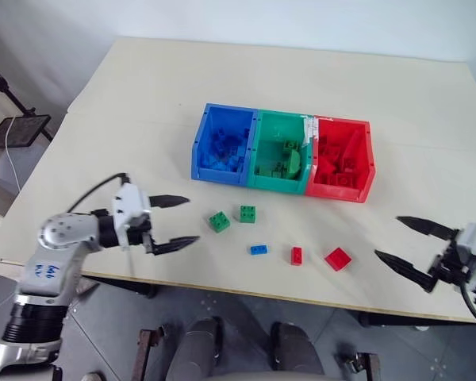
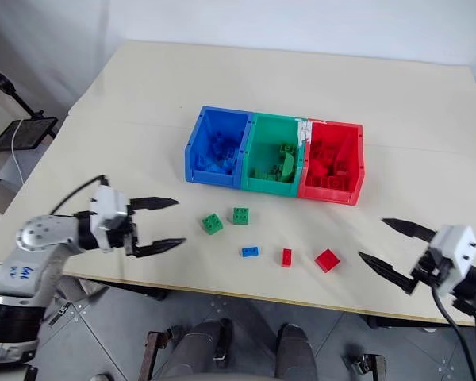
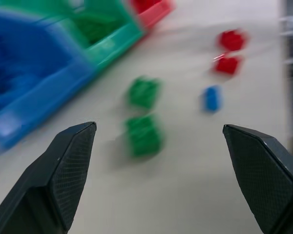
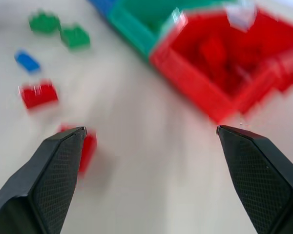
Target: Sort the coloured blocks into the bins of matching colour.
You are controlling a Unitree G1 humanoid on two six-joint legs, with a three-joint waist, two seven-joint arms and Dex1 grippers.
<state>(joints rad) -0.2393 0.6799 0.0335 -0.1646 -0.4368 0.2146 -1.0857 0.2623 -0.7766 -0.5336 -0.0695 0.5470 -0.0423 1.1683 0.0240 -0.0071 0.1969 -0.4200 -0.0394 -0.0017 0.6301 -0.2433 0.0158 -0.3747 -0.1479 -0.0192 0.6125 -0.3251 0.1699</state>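
Observation:
Five loose blocks lie on the table in front of the bins: two green blocks (image 1: 219, 221) (image 1: 247, 213), a small blue block (image 1: 259, 249), a narrow red block (image 1: 297, 255) and a wider red block (image 1: 338, 258). Behind them stand the joined blue bin (image 1: 218, 146), green bin (image 1: 279, 153) and red bin (image 1: 343, 161), each with bricks of its own colour inside. My left gripper (image 1: 182, 220) hovers open to the left of the green blocks, holding nothing. Over the table's front right edge my right gripper (image 1: 397, 238) is open and empty, right of the wider red block.
The table's front edge (image 1: 246, 290) runs just below the blocks. A black stand with a tray and white cable (image 1: 16, 131) sits off the table's left side. Bare tabletop stretches behind and beside the bins.

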